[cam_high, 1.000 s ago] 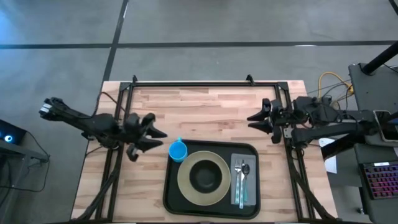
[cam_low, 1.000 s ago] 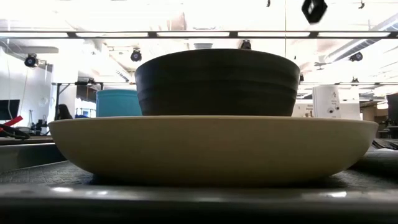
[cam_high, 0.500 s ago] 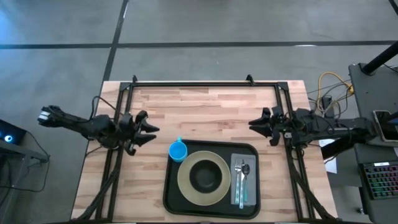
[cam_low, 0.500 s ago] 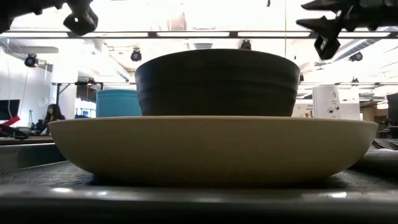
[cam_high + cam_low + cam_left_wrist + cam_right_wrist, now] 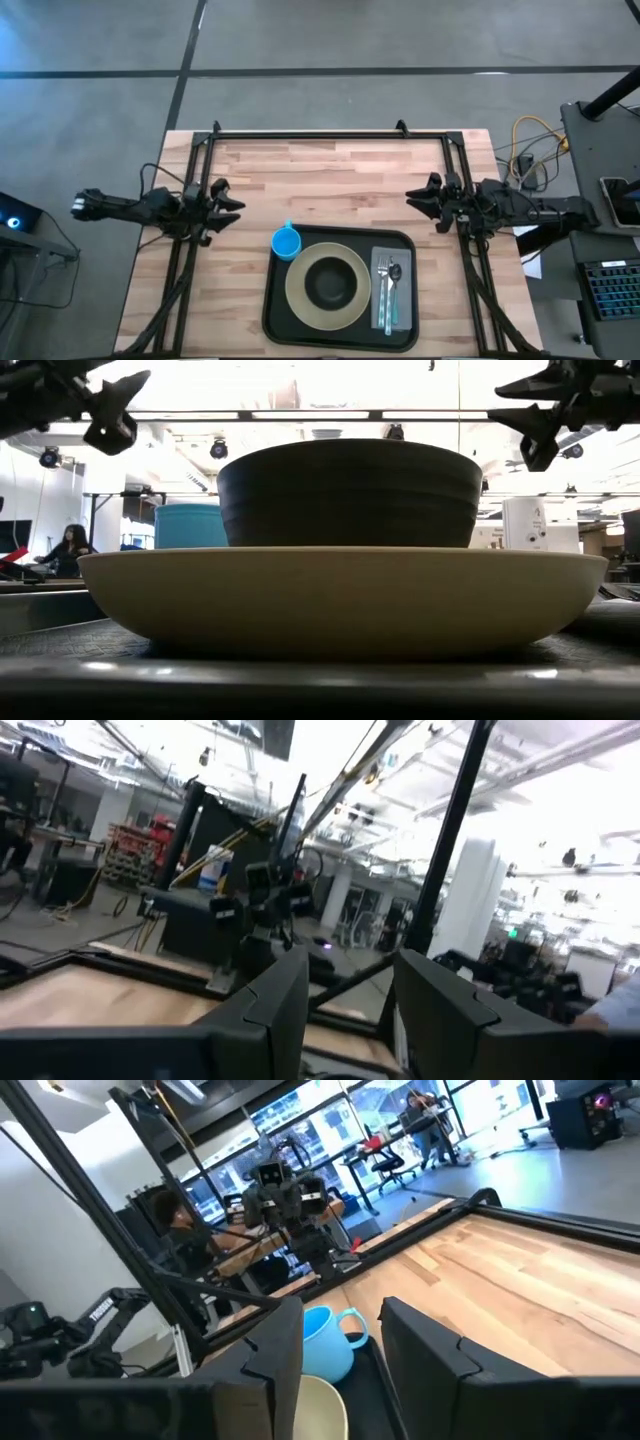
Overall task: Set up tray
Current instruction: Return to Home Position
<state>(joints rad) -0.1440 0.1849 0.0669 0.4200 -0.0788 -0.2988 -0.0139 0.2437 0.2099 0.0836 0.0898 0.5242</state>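
Black tray lies on the wood counter, apart from both claws. It carries the plate with the bowl on it, a blue cup at one corner, and the napkin with cutlery beside the plate. Over the last second both arms have drawn back. The left claw now hangs by the counter's left edge and the right claw by its right edge, each with fingers apart and empty. I judge the setting done (nothing loose on the counter) and the arms heading home. From above, the cutlery is clear enough to tell apart piece by piece. In the low view, plate and bowl hide the napkin.
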